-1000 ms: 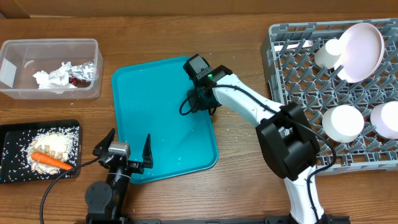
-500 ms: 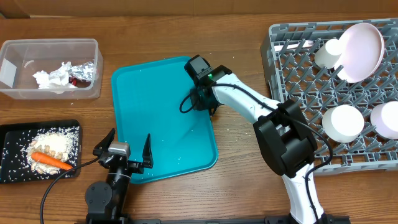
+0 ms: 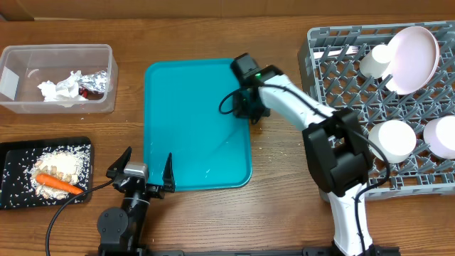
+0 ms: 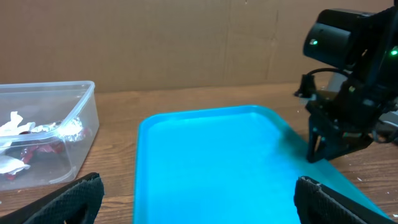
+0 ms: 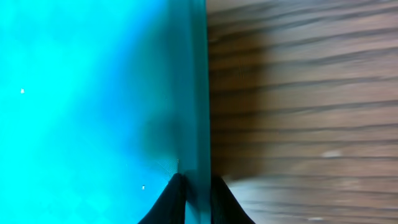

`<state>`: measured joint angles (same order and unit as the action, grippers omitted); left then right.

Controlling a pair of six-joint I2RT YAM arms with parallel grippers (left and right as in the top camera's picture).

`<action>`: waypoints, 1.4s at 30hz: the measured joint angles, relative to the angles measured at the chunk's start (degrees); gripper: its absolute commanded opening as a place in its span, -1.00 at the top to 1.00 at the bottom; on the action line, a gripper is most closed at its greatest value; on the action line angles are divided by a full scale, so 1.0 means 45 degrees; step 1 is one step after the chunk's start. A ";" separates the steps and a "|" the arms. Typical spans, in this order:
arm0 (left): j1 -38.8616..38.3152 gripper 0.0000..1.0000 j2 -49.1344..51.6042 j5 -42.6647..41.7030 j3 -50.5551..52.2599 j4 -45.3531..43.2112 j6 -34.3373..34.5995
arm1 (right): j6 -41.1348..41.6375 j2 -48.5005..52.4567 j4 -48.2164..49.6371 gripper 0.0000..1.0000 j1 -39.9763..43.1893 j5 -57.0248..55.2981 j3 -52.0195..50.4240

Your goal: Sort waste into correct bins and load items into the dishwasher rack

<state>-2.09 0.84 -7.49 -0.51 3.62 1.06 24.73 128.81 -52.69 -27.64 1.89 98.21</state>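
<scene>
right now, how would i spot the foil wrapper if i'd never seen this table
Look top left in the overhead view for the clear tub. Inside it, beside the white napkins, sits the foil wrapper, the only shiny silver-and-red piece.

Flat teal tray (image 3: 185, 128) lying on wooden table (image 3: 213, 35). One long rim running between fingertips of right claw (image 3: 250, 114); tray surface spreading to one side of claw, bare wood showing on other. Few white specks (image 5: 22, 91) sitting on tray near that claw. Tray's short edge lying ahead of left claw (image 3: 144, 171). Brown cardboard wall (image 4: 155, 43) standing beyond it.
</scene>
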 measured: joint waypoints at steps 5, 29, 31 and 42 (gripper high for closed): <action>0.0000 -1.00 0.0000 0.0000 0.0000 0.0000 0.0000 | -0.0136 0.0000 -0.0034 0.92 0.0491 0.0000 0.0010; 0.0000 -1.00 0.0000 -0.0005 0.0000 0.0000 0.0000 | -0.1379 -0.0034 -0.1865 -0.57 0.0578 -0.0549 0.1064; 0.0000 -1.00 0.0000 -0.0005 0.0000 0.0000 0.0000 | -0.1462 -0.0102 -0.2079 -0.60 0.0578 -0.0597 0.1224; 0.0000 -1.00 0.0000 -0.0005 0.0000 0.0000 0.0000 | -0.1258 -0.1812 -0.4658 -0.68 0.0588 -0.0665 0.3031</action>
<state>-2.09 0.84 -7.51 -0.51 3.62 1.06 19.07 120.66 -73.65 -24.99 -1.10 111.85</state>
